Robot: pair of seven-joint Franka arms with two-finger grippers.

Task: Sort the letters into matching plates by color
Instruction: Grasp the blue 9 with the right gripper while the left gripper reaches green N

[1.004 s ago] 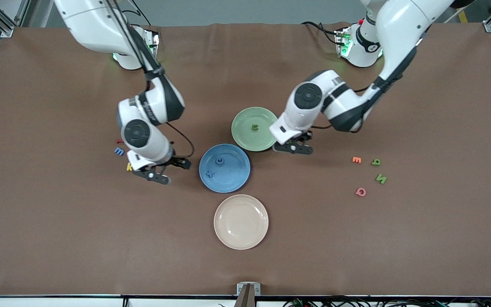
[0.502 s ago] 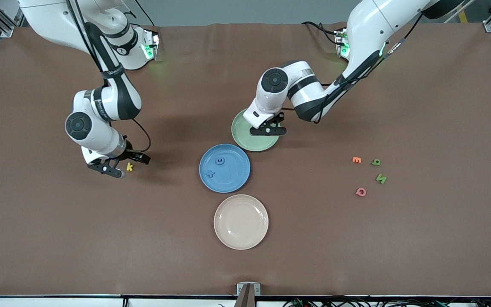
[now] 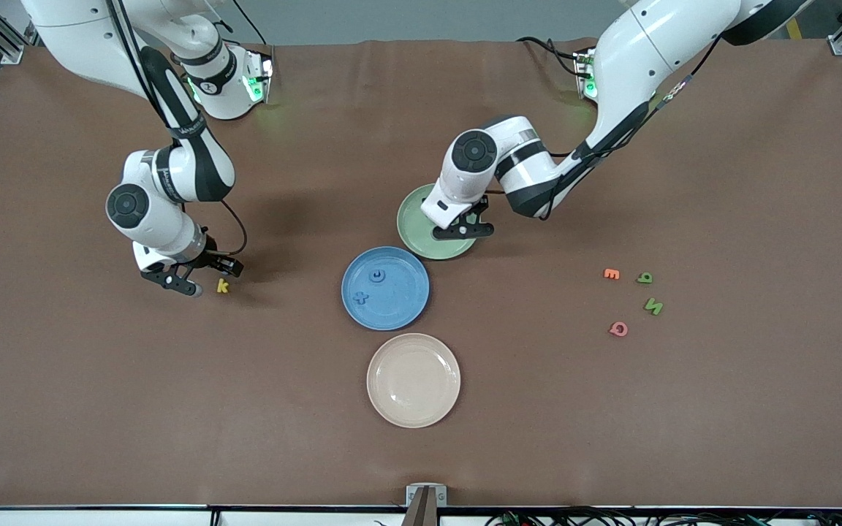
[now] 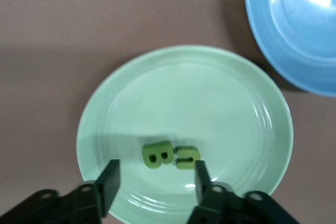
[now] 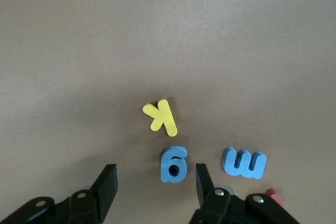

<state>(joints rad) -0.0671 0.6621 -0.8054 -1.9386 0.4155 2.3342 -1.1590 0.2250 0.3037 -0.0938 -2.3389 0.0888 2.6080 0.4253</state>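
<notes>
So both end effectors were spread open, left point(image 4: 155, 182) over two green letters point(image 4: 170, 155) in the green plate point(image 4: 131, 93), right point(image 5: 155, 184) above a blue letter point(image 5: 174, 164) beside a yellow k point(image 5: 161, 116).

Between the right gripper's point(image 5: 152, 192) parted fingers lies a blue "g" letter point(image 5: 174, 164), hemmed closely — a yellow "k" point(image 5: 160, 116) at its 12 o'clock, a blue "m" point(image 5: 244, 162) at 3. Bare tablecloth point(image 3: 136, 409) spreads at the blue plate's point(image 3: 400, 310) 7 o'clock.
</notes>
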